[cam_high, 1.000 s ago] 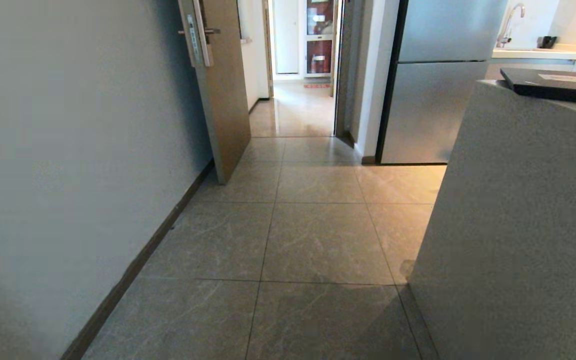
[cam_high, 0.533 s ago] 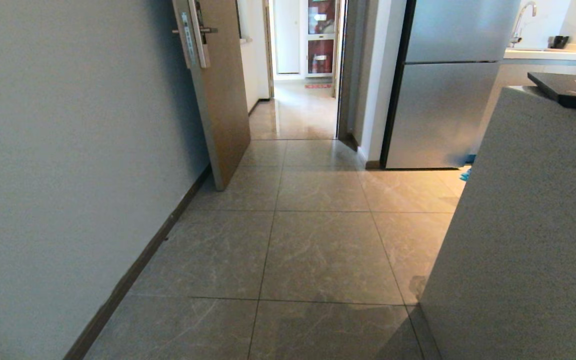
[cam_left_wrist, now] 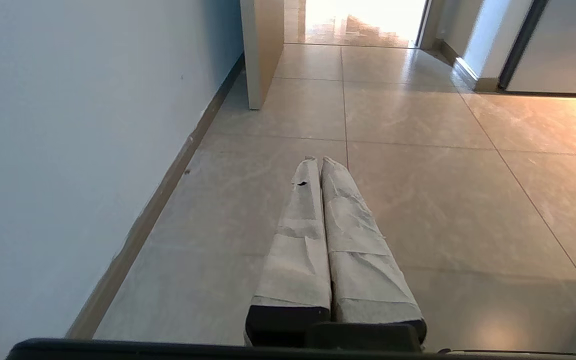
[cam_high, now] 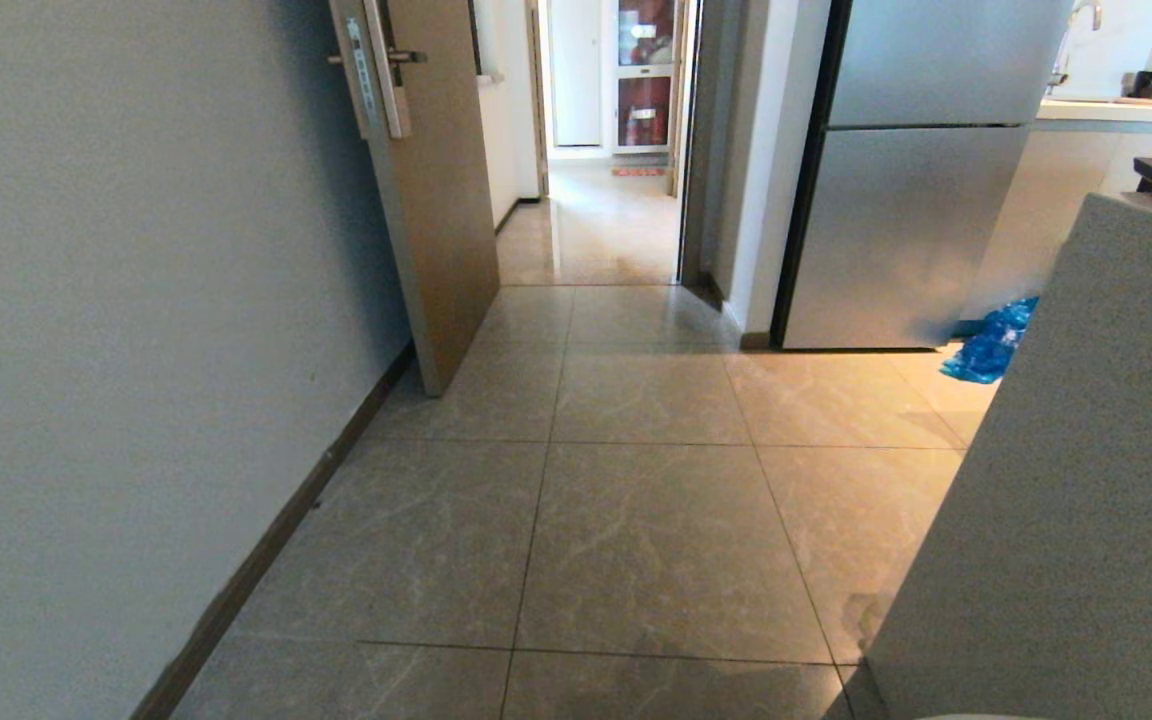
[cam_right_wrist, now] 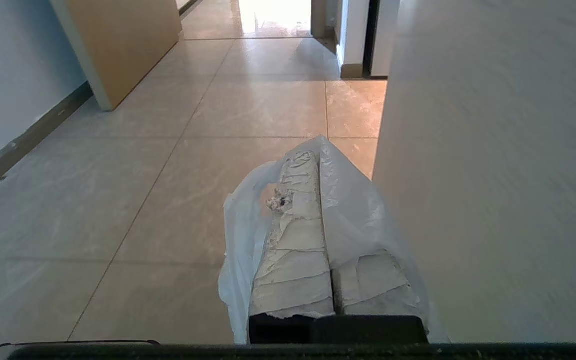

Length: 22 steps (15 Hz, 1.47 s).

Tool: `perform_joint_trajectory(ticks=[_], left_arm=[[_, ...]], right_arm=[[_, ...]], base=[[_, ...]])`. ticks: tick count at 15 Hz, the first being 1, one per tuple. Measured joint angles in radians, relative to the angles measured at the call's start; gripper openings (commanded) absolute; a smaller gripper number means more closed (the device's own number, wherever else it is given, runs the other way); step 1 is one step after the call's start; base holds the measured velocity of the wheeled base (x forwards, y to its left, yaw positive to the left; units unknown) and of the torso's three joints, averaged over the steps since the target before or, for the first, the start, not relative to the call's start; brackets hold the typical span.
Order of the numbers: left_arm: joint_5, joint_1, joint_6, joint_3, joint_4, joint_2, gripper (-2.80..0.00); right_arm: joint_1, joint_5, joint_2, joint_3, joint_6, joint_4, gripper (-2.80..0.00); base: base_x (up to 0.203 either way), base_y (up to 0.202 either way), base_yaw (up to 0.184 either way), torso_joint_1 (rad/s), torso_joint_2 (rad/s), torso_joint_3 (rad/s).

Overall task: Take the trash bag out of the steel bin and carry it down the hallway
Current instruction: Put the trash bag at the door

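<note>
Carrying step in hand. Right tool (cam_right_wrist: 318, 160) clamped tight on the trash bag (cam_right_wrist: 353, 215); left tool (cam_left_wrist: 320, 161) closed, empty. Next: drive toward the hallway (cam_high: 596, 225) at twelve o'clock, clearing the door (cam_high: 436, 200) at eleven.

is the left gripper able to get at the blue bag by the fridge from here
Probably not. The left gripper is shut and empty near the wall, while the blue bag lies far ahead beside the fridge, partly behind the counter.

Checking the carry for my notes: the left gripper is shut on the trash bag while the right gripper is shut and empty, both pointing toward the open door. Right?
Arms swapped. The right wrist view shows the right gripper shut on the trash bag; the left gripper is shut and empty. Both point toward the open door.
</note>
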Motion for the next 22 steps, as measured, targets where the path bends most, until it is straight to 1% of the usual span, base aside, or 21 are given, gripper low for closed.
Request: perform_joint_trajectory(ticks=[22], left_arm=[[0.0,0.0,-0.001,0.0,0.0,0.0,-2.8]], right_arm=[[-0.001,0.0,0.0,0.0,0.0,0.0,-2.8]], base=[[0.19,0.0,0.001,0.002,0.0,0.002]])
